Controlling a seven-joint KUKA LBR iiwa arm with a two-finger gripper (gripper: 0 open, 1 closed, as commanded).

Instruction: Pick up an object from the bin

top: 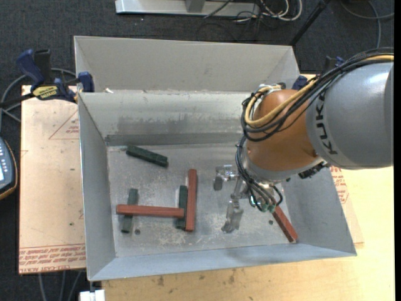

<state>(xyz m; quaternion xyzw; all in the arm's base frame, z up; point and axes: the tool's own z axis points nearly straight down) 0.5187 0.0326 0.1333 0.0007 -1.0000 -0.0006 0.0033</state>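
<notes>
Two red bars forming an L lie at the gripper's nine o'clock. The gripper hangs wide open, empty, above bare floor; a red stick lies at its four o'clock. Closing here probably grabs nothing.

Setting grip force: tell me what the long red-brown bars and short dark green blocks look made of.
Long red-brown bars: rigid, matte, straight-edged; probably painted wood or plastic, which one is unclear. Short dark green blocks: same dull, hard-edged look, likely the same stuff.
</notes>
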